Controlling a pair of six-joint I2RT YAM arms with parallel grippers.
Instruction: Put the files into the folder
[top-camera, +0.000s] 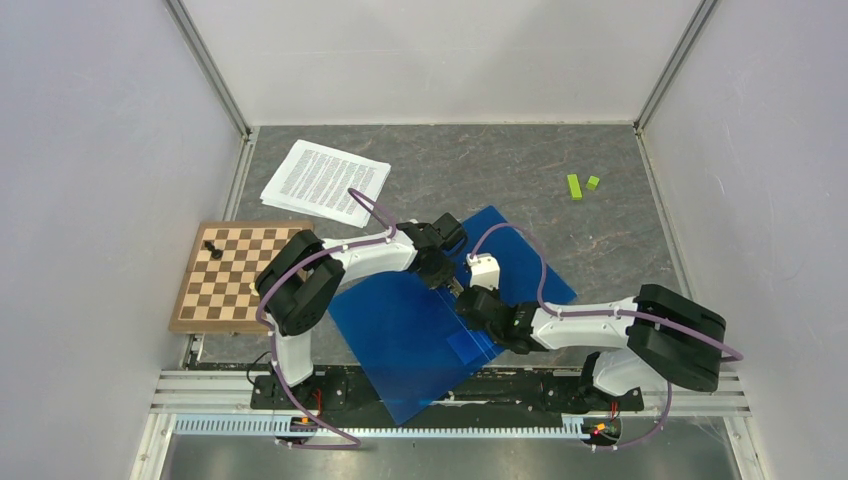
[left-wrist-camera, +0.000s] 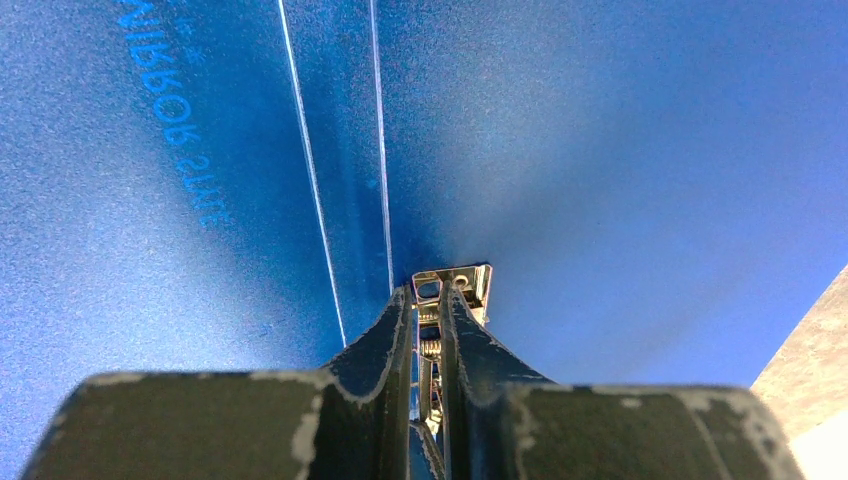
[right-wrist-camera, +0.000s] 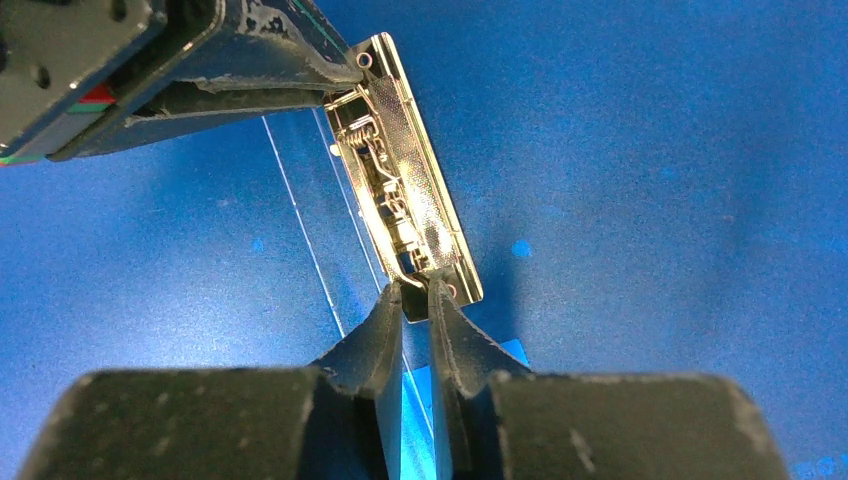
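Observation:
The blue folder (top-camera: 420, 340) lies open on the table between the arms; it fills the left wrist view (left-wrist-camera: 600, 150) and the right wrist view (right-wrist-camera: 650, 150). Its metal clip (right-wrist-camera: 405, 190) stands along the spine. My left gripper (top-camera: 447, 275) is shut on the clip's far end (left-wrist-camera: 465, 280), with its jaws nearly together (left-wrist-camera: 428, 300). My right gripper (top-camera: 468, 300) pinches the clip's near end (right-wrist-camera: 415, 290). The files (top-camera: 325, 182), white printed sheets, lie at the back left, apart from the folder and from both grippers.
A wooden chessboard (top-camera: 235, 275) with one black piece (top-camera: 210, 247) lies at the left, just clear of the folder's edge. Two small green blocks (top-camera: 580, 185) sit at the back right. White walls close in the table on three sides.

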